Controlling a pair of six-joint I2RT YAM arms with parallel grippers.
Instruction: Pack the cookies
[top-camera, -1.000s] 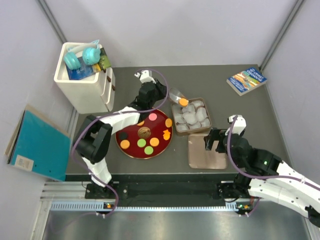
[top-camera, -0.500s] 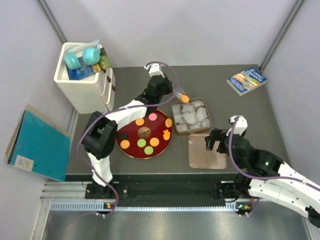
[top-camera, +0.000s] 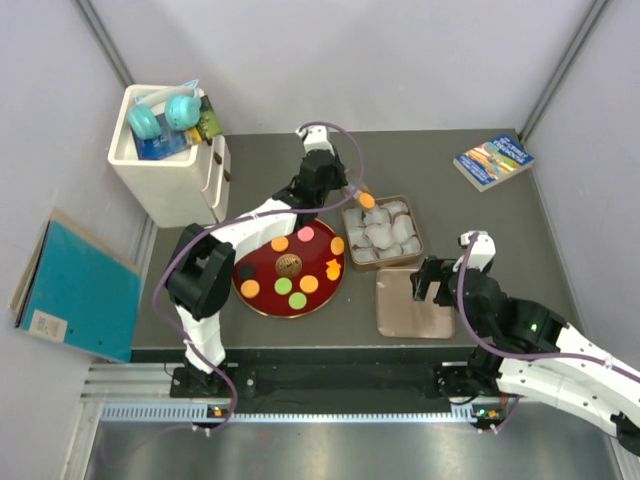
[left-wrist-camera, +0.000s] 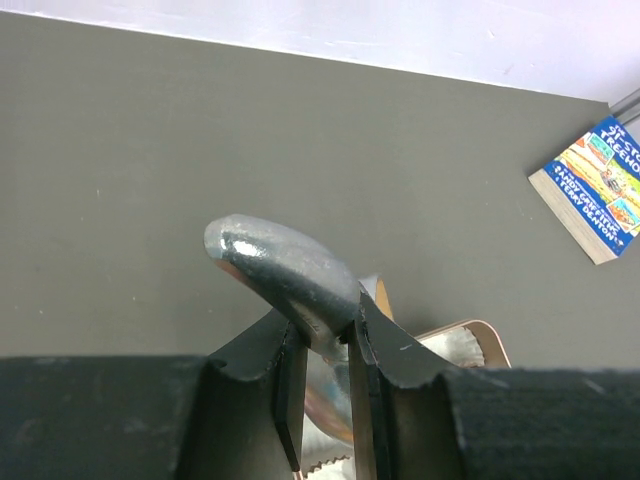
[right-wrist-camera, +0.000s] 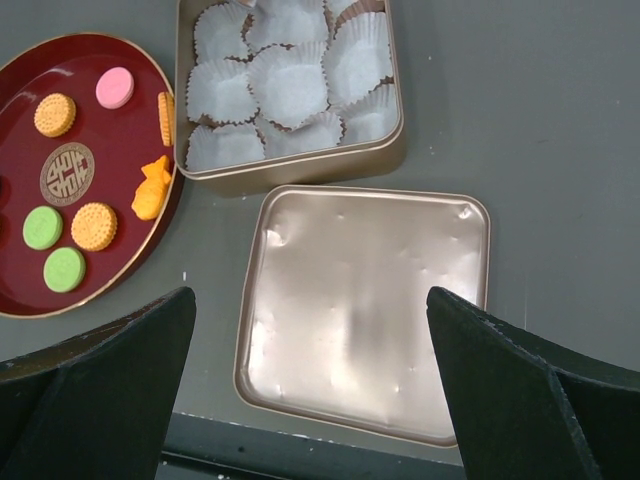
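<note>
Left gripper (left-wrist-camera: 326, 340) pinches the spoon (left-wrist-camera: 280, 260), one orange cookie (top-camera: 367, 200) on it above the tin (right-wrist-camera: 300, 172). The cups (right-wrist-camera: 290, 85) look empty, nine cookies (right-wrist-camera: 94, 226) sit on the plate (right-wrist-camera: 110, 150), and the right gripper (right-wrist-camera: 310, 330) gapes idle.

Legible text was on the book (left-wrist-camera: 590, 190) only: in the left wrist view we read "TREEHO" on its cover, cut off by the frame edge; spine lettering was too small to read. The gold emblem (right-wrist-camera: 67, 174) on the red plate (right-wrist-camera: 110, 140) bore a character-like sign we could not decipher. The white label (top-camera: 43, 322) on the teal folder (top-camera: 80, 290) was unreadable.
</note>
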